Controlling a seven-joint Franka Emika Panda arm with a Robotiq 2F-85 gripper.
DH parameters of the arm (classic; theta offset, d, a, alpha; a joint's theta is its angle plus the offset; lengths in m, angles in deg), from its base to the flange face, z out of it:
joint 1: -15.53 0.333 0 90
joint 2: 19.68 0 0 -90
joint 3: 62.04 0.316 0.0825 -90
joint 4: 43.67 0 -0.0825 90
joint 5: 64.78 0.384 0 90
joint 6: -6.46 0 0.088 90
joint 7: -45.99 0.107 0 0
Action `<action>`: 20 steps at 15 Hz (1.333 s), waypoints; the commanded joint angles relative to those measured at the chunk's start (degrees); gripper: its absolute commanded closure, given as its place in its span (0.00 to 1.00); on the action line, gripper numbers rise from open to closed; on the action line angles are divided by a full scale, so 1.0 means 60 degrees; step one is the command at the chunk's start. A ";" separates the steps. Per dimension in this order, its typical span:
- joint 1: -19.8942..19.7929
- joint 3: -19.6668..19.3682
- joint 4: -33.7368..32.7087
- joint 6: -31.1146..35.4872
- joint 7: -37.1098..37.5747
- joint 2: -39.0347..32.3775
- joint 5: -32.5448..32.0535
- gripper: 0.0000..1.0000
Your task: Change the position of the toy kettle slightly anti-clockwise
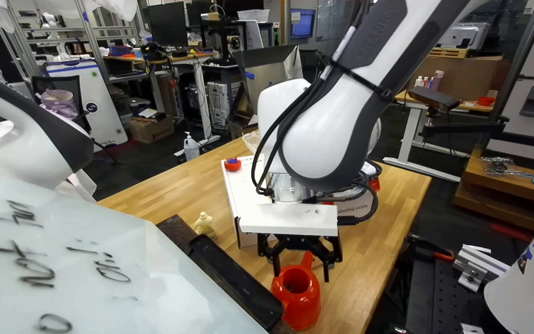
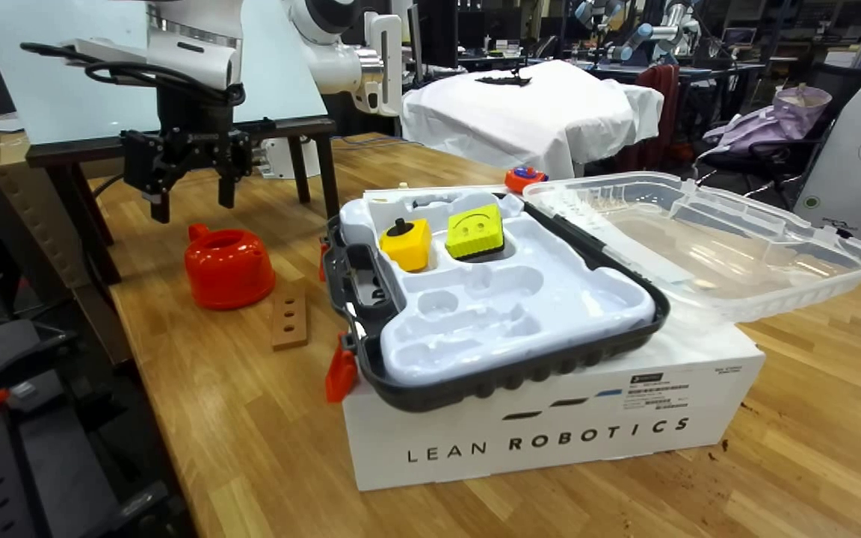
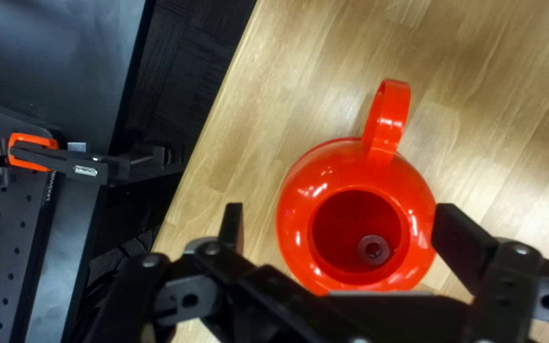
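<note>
Smooth table (image 2: 251, 456), pale striped wood. Around it: dark floor (image 1: 146, 162), cluttered desk (image 1: 188, 59), scribbled whiteboard (image 1: 109, 236), creased white cloth (image 2: 542, 119). On table, near edge, round kettle (image 2: 229, 276): glossy orange-red plastic, wide-mouthed, looped handle (image 3: 392, 114). Stands upright. Above, angular black gripper (image 2: 193, 201); jaws spread apart, released, kettle between in wrist view. Beside kettle, flat wooden strip (image 2: 290, 321) with three round holes. Nearby, white cardboard box (image 2: 550, 422) under dark case (image 2: 438, 397) with moulded tray (image 2: 550, 261), clear plastic lid (image 2: 744, 246), knobbed yellow block (image 2: 406, 246) and lime block (image 2: 474, 232) in tray.
</note>
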 commanded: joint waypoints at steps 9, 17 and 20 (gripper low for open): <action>0.0522 -0.0013 -0.0770 0.0177 0.0485 -0.1071 0.0172 0.00; 0.0563 -0.0041 -0.1228 0.0131 0.0519 -0.1717 0.0239 0.00; 0.0553 -0.0028 -0.1306 0.0112 0.0472 -0.1847 0.0369 0.00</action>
